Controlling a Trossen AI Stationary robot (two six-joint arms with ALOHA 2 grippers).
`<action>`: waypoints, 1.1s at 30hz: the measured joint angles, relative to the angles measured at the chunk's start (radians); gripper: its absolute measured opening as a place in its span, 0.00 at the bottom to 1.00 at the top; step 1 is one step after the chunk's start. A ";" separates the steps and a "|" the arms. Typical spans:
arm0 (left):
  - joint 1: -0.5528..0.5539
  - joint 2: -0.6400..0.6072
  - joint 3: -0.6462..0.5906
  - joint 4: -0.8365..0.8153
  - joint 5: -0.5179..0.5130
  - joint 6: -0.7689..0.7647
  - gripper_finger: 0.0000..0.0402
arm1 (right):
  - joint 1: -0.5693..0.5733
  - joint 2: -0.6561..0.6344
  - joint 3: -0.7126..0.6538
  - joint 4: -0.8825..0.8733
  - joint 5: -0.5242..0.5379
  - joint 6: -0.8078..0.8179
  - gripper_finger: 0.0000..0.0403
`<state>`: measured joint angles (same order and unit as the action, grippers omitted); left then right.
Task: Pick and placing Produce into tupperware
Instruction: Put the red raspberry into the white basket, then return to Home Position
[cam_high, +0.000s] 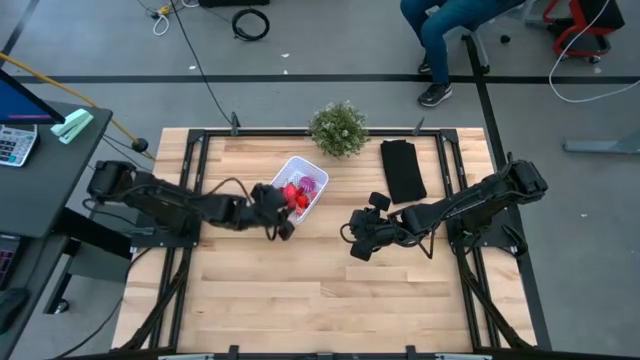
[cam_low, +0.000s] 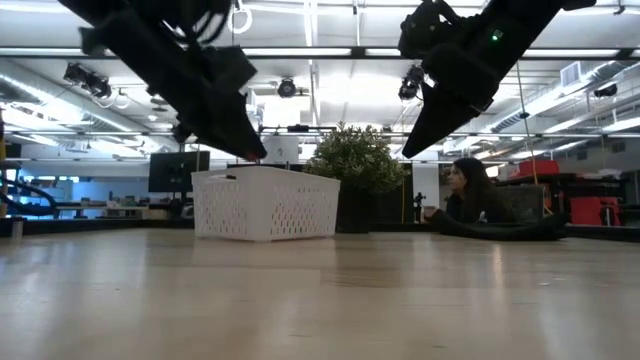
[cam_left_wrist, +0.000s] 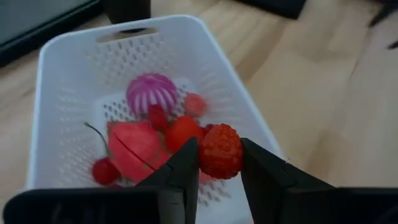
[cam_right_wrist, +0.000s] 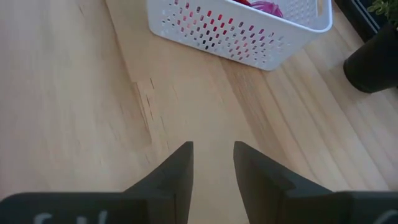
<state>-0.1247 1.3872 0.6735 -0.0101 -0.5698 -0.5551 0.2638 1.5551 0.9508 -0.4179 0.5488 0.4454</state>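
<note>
The white perforated tupperware stands on the table's far middle, and it shows too as a basket. Inside lie several red toy fruits and a purple-and-white striped one. My left gripper hovers over the container's near rim, shut on a bumpy red berry. My right gripper hangs open above bare wood to the container's right, touching nothing; the high view shows this gripper. My left gripper pinches the red berry between its two fingertips, one finger on each side of it. The fingers slant down from the table's left. The berry is lifted clear, above the container's near inner edge.
A green potted plant stands at the far edge, beside a folded black cloth on its right. Bare wood spreads over the table's near half. A seated person shows beyond the table.
</note>
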 joint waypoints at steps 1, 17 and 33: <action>0.027 0.000 0.000 0.000 0.024 0.018 0.26 | 0.000 0.000 0.000 0.000 0.000 0.000 0.31; 0.195 0.007 0.001 -0.051 0.269 0.121 0.29 | 0.000 0.000 0.000 0.001 0.000 -0.002 0.31; 0.192 -0.171 0.134 -0.165 0.272 0.122 0.26 | 0.000 0.000 0.002 -0.003 0.000 -0.027 0.31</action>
<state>0.0677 1.2166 0.8079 -0.1753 -0.2977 -0.4330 0.2638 1.5551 0.9528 -0.4205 0.5490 0.4187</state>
